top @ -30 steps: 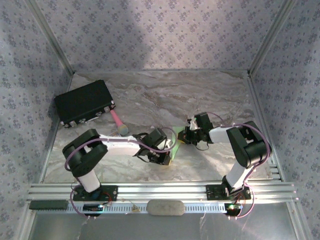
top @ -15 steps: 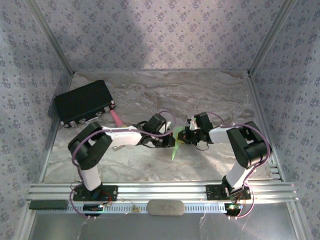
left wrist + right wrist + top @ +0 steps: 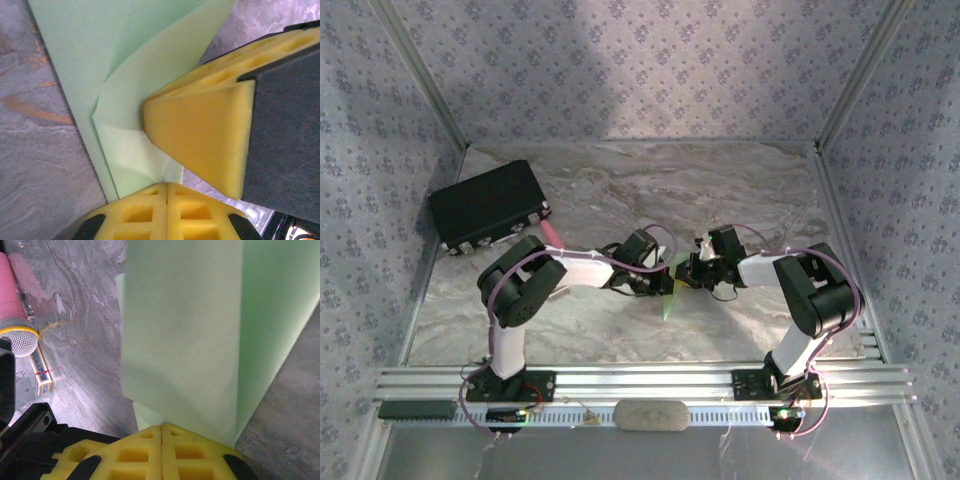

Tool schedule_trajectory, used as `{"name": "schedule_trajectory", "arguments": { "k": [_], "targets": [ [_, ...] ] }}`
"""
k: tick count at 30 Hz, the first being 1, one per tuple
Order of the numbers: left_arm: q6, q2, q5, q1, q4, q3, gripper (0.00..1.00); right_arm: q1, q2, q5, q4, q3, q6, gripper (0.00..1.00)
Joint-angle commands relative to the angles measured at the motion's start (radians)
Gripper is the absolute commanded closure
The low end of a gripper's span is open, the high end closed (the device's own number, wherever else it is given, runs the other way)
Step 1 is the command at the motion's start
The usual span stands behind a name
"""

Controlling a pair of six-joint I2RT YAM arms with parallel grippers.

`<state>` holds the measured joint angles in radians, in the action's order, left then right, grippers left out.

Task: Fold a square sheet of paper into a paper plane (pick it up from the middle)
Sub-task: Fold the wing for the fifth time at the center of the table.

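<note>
Basically, both arms rise from the near rail w/ elbows bent and forearms reaching inward, so the left gripper [image 3: 658, 280] and right gripper [image 3: 692, 272] meet mid-table. Each pair of yellow foam jaws is clenched on the paper sheet [image 3: 669, 297]: thin, pale green, creased, w/ layered flaps. It sits btwn them as a slim sliver, long axis near-to-far, tip toward the near edge. Farther left: pink cylinder [image 3: 552, 236], black box [image 3: 485, 205].
</note>
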<state>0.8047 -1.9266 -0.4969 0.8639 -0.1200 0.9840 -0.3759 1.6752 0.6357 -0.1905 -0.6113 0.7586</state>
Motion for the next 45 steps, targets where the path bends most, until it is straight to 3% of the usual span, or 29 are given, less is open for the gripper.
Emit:
{"name": "schedule_trajectory", "arguments": {
  "k": [1, 13, 24, 45],
  "targets": [
    [-0.030, -0.009, 0.008, 0.001, 0.080, -0.087, 1.00, 0.004, -0.007, -0.113, 0.119, 0.037, -0.008, 0.92],
    [-0.187, 0.062, -0.080, 0.000, 0.156, -0.158, 1.00, -0.028, -0.269, -0.078, 0.157, 0.041, -0.076, 0.88],
    [-0.144, 0.043, -0.055, -0.001, 0.124, -0.157, 1.00, -0.100, -0.140, -0.104, 0.115, 0.005, -0.085, 0.89],
    [-0.111, 0.026, -0.061, -0.003, 0.076, -0.194, 1.00, 0.138, 0.047, -0.056, 0.100, -0.075, -0.112, 0.89]
  ]
}}
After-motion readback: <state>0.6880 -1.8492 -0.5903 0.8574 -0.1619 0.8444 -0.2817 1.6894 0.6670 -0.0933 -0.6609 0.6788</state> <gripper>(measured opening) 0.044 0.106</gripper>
